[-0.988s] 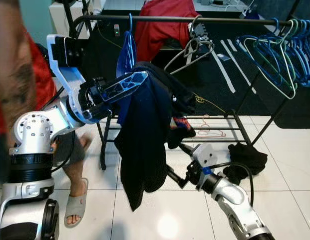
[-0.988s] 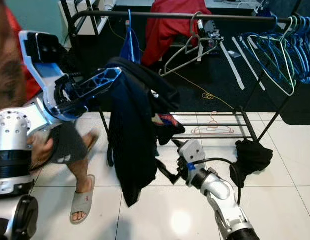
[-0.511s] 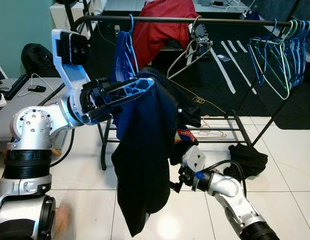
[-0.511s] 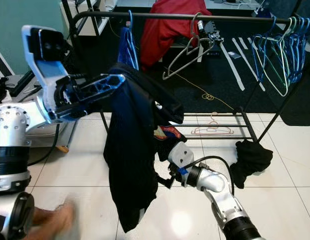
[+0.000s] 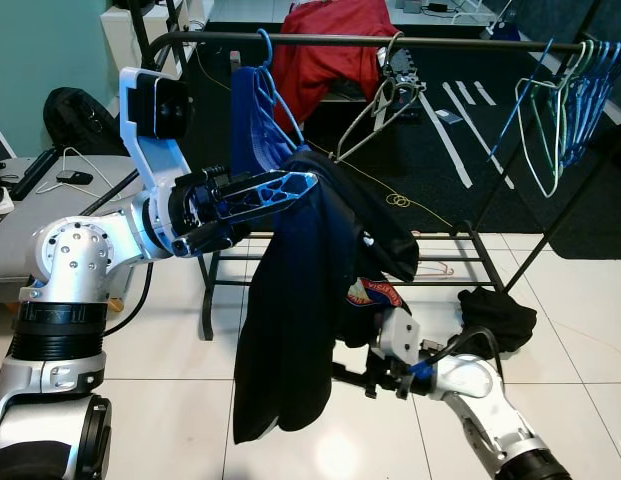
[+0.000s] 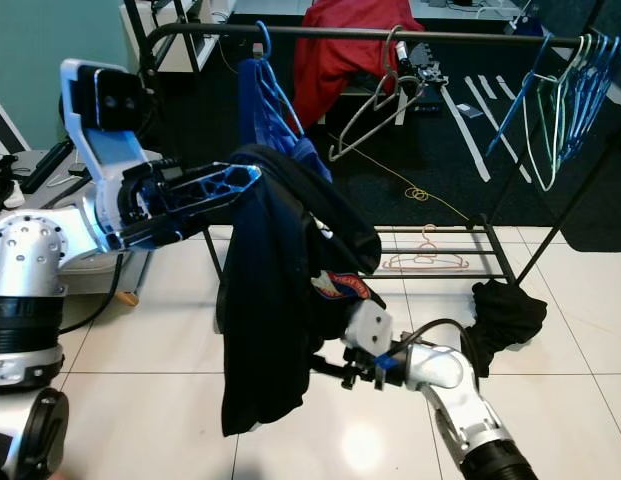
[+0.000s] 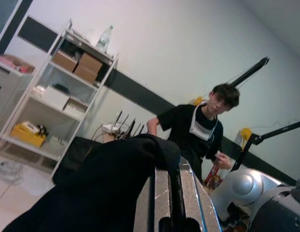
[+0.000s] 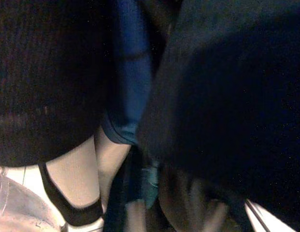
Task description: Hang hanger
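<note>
No readable text anywhere.

Red-and-white emblem on the dark garment [image 5: 375, 292], lettering too small and blurred to make out; plain boxes on the shelf unit [image 7: 79, 67] with no legible labels; nothing legible on the bottle [image 7: 104, 38] up top.

Head stereo pair above dark garment [image 5: 310, 300]; right wrist camera pressed close, left one facing the room.
</note>
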`<state>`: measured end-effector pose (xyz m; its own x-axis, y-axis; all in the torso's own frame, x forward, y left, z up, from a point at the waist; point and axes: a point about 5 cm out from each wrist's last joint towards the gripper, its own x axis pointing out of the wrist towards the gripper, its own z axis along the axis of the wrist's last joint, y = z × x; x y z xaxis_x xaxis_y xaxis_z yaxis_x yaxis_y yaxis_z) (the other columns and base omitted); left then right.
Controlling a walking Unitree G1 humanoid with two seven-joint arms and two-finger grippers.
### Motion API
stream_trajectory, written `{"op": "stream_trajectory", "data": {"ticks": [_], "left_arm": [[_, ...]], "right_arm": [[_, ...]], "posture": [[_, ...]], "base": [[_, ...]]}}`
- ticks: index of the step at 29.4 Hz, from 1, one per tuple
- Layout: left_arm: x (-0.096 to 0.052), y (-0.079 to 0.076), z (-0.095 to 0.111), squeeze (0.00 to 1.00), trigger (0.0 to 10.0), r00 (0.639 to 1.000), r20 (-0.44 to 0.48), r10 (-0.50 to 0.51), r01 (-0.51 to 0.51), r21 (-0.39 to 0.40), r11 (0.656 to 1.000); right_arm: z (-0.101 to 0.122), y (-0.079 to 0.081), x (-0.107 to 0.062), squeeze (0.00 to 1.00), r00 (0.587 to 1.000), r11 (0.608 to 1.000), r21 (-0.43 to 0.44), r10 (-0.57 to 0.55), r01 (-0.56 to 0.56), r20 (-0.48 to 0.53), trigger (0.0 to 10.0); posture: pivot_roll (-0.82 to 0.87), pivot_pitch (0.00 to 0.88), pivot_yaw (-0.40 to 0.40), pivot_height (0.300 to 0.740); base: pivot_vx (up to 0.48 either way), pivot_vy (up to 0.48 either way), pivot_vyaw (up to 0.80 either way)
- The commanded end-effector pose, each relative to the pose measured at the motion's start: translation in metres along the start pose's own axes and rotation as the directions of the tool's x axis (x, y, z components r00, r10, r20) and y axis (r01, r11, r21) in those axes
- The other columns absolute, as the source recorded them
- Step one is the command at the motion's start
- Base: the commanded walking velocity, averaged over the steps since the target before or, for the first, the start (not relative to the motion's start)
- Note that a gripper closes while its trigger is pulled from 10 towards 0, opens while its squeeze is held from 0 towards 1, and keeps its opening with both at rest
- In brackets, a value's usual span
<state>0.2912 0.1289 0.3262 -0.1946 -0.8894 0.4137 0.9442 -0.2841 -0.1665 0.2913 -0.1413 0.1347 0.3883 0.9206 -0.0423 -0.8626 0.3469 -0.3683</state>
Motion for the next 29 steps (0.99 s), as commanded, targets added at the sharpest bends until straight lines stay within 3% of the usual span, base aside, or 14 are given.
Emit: {"op": "stream_trajectory", "data": {"ticks": [1,11,12,14,15,17,18,19,22,23,24,25,26,29], "left_arm": [[-0.003,-0.003,-0.002,0.0,0.0,0.999,-0.034,0.009,-0.008,0.01,1.0],[-0.009,0.001,-0.009,0.0,0.0,0.995,-0.063,0.082,-0.081,0.021,0.997],[-0.013,0.012,-0.008,0.0,0.0,0.98,-0.053,0.194,-0.189,0.091,0.978],[-0.013,0.012,-0.008,0.0,0.0,0.98,-0.053,0.194,-0.189,0.091,0.978],[-0.018,0.027,-0.007,0.0,0.0,0.938,-0.032,0.345,-0.336,0.164,0.928],[-0.029,0.055,-0.004,0.0,0.0,0.789,0.019,0.614,-0.589,0.308,0.747],[-0.029,0.055,-0.004,0.0,0.0,0.789,0.019,0.614,-0.589,0.308,0.747],[-0.04,0.072,0.004,0.0,0.0,0.628,0.114,0.769,-0.744,0.376,0.552],[-0.04,0.072,0.004,0.0,0.0,0.628,0.114,0.769,-0.744,0.376,0.552],[-0.043,0.076,0.007,0.0,0.0,0.584,0.145,0.799,-0.777,0.386,0.498],[-0.043,0.076,0.007,0.0,0.0,0.584,0.145,0.799,-0.777,0.386,0.498],[-0.045,0.079,0.013,0.0,0.0,0.536,0.202,0.82,-0.815,0.379,0.439],[-0.046,0.079,0.02,0.0,0.0,0.507,0.251,0.825,-0.838,0.367,0.403],[-0.047,0.079,0.027,0.0,0.0,0.481,0.301,0.823,-0.86,0.344,0.377]], "right_arm": [[-0.002,0.002,-0.007,0.0,1.0,0.999,0.034,-0.011,0.011,0.001,0.0],[0.002,0.004,-0.019,0.0,0.999,0.998,0.049,-0.049,0.048,0.013,0.0],[0.004,0.007,-0.021,0.0,0.999,0.998,0.029,-0.05,0.05,0.004,0.0],[0.004,0.007,-0.021,0.0,0.999,0.998,0.029,-0.05,0.05,0.004,0.0],[0.006,0.01,-0.02,0.0,0.999,0.999,0.004,-0.048,0.048,0.001,0.0],[0.015,0.015,-0.012,0.0,0.998,0.998,-0.037,-0.057,0.057,0.002,0.0],[0.015,0.015,-0.012,0.0,0.998,0.998,-0.037,-0.057,0.057,0.002,0.0],[0.034,0.012,0.007,0.0,0.991,0.987,-0.084,-0.134,0.135,0.016,0.0],[0.034,0.012,0.007,0.0,0.991,0.987,-0.084,-0.134,0.135,0.016,0.0],[0.04,0.011,0.012,0.0,0.986,0.982,-0.095,-0.163,0.165,0.021,0.0],[0.04,0.011,0.012,0.0,0.986,0.982,-0.095,-0.163,0.165,0.021,0.0],[0.044,0.009,0.019,0.0,0.979,0.973,-0.104,-0.203,0.204,0.016,0.0],[0.046,0.009,0.023,0.0,0.978,0.969,-0.13,-0.21,0.209,0.001,0.0],[0.046,0.01,0.026,0.0,0.977,0.965,-0.163,-0.214,0.208,-0.022,0.0]], "posture": [[-0.02,0.223,0.017,0.74],[-0.02,0.225,0.013,0.74],[-0.03,0.227,0.011,0.74],[-0.03,0.227,0.011,0.74],[-0.03,0.228,0.009,0.74],[-0.03,0.228,0.009,0.74],[-0.03,0.228,0.009,0.74],[-0.04,0.227,0.013,0.74],[-0.04,0.227,0.013,0.74],[-0.04,0.227,0.013,0.74],[-0.04,0.227,0.013,0.74],[-0.04,0.225,0.011,0.74],[-0.04,0.224,0.007,0.74],[-0.04,0.222,0.002,0.74]], "base": [[0.0,0.0,0.0],[0.0,0.0,0.0],[0.0,0.0,0.0],[0.0,0.0,0.0],[0.0,0.0,0.0],[0.0,0.0,0.0],[0.0,0.0,0.0],[0.0,0.0,0.0],[0.0,0.0,0.0],[0.0,0.0,0.0],[0.0,0.0,0.0],[0.0,0.0,0.0],[0.0,0.0,0.0],[0.0,0.0,0.0]]}}
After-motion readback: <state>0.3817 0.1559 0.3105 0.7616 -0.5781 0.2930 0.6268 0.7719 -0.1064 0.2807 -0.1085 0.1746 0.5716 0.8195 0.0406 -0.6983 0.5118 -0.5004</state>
